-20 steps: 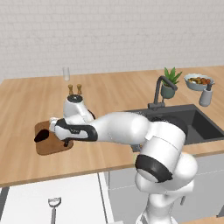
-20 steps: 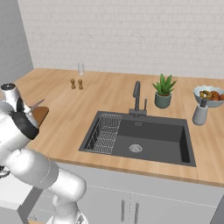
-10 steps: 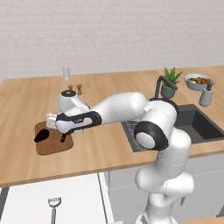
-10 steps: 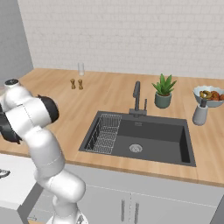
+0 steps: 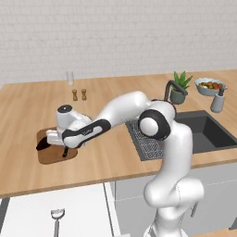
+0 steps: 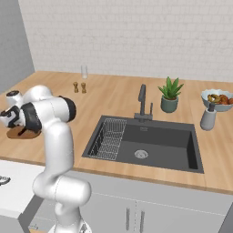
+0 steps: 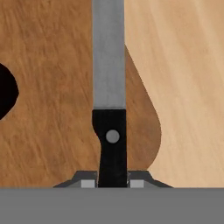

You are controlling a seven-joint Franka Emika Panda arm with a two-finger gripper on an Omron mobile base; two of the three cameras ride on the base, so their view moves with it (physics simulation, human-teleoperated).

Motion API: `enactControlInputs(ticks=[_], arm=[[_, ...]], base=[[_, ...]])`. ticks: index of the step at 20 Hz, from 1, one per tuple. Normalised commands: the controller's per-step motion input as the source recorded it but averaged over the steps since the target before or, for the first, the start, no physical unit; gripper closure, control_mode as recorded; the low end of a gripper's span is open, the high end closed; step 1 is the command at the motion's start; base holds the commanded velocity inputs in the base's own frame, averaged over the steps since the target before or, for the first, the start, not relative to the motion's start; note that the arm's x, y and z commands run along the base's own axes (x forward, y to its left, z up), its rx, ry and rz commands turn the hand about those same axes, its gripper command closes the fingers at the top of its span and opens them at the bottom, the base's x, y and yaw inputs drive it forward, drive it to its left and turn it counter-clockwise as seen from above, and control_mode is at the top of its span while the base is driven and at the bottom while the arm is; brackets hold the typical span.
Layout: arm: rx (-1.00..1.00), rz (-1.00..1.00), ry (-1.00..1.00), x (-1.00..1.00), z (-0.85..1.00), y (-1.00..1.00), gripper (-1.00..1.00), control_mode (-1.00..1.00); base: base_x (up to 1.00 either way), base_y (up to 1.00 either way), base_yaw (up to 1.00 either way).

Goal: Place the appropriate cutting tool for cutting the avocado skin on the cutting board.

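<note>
The gripper (image 7: 112,183) was clamped on the black handle of the knife (image 7: 109,87), its grey blade reaching out over the cutting board (image 7: 52,109). The board (image 5: 48,155) lay near the front left edge of the counter (image 5: 28,106). The avocado (image 7: 6,92) (a dark shape beside the blade) sat on the board, apart from the knife.

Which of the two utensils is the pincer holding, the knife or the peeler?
The knife: its black handle sits between the pincer fingertips, grey blade out over the board. The peeler lies apart, on the white surface below the counter.
</note>
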Motion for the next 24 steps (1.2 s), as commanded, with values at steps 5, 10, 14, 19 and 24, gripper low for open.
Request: enactControlInputs(ticks=[5,10,14,19,24], arm=[[-0.02,0.00,0.00,0.07,-0.08,0.06,1.00,-1.00],[0.00,0.00,0.00,0.23,0.00,0.00,1.00,-1.00],[0.00,0.00,0.00,0.20,-0.13,0.00,1.00,-1.00],[0.00,0.00,0.00,0.08,-0.25,0.00,1.00,-1.00],[0.00,0.00,0.00,0.05,-0.20,0.00,1.00,-1.00]], base=[[0.00,0.00,0.00],[0.00,0.00,0.00],[0.00,0.00,0.00],[0.00,0.00,0.00],[0.00,0.00,0.00]])
